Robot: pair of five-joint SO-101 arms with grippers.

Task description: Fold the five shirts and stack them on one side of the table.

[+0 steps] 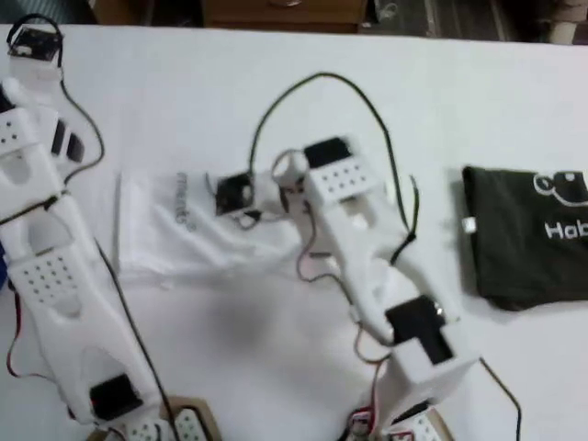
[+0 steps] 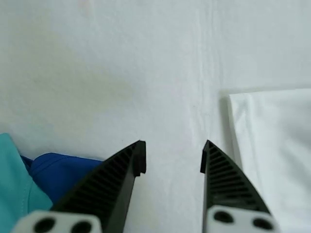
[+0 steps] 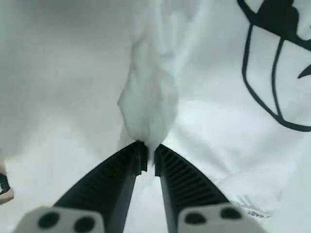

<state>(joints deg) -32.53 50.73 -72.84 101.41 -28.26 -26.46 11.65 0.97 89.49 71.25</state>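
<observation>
Your left arm (image 1: 55, 276) and right arm (image 1: 367, 239) are white printed shells with grids of small holes and black servo blocks (image 1: 418, 326). Black cables (image 1: 322, 75) loop over them, beside thin red wires (image 1: 10, 358). Your left claw (image 2: 172, 155) and right claw (image 3: 147, 158) have black ribbed fingers (image 2: 116, 179) on white bases with dark screw holes (image 2: 44, 224).

White shirt (image 1: 175, 246) – black shirt (image 1: 519, 239) well apart

The middle shirt (image 1: 179, 230) lies on the table (image 1: 276, 349) left of centre, and the right gripper (image 3: 147, 155) sits on its right part, pinching a ridge of its cloth. The folded shirt (image 1: 524, 234) lies well apart at the table's right edge. The left gripper (image 2: 172, 158) hangs over bare table between the middle shirt and more cloth (image 2: 29, 179) at the left edge.
</observation>
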